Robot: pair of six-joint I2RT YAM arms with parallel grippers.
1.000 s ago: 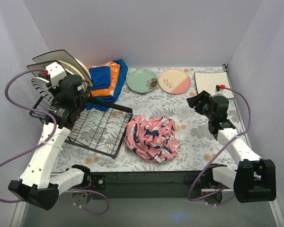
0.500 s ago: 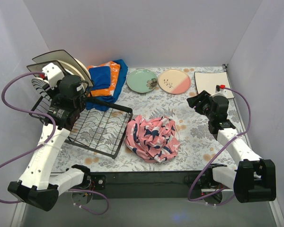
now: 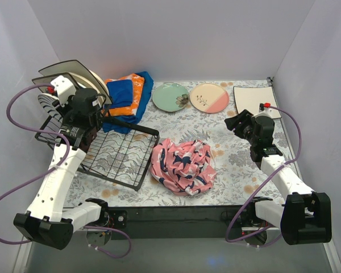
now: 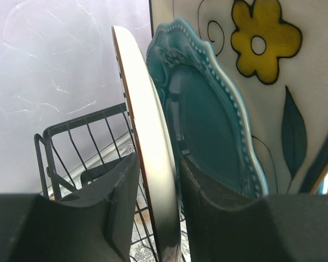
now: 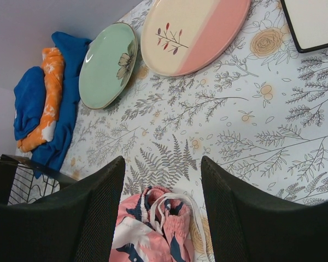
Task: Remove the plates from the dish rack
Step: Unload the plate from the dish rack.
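White plate (image 4: 156, 164) between left fingers (image 4: 123, 204), teal plate (image 4: 208, 131) beside it

No lettering, label, brand name, number or sign can be read in any of the views. The marks to be seen include painted decoration on the plates and printed patterns on the cloths. A flower is carried on the mint green plate (image 3: 170, 96) at the far middle of the table. A leafy sprig is carried on the cream-and-pink plate (image 3: 209, 98) just to its right. A yellow flower with a teal leaf is carried on the cream plate (image 4: 311, 98) standing at the far left.
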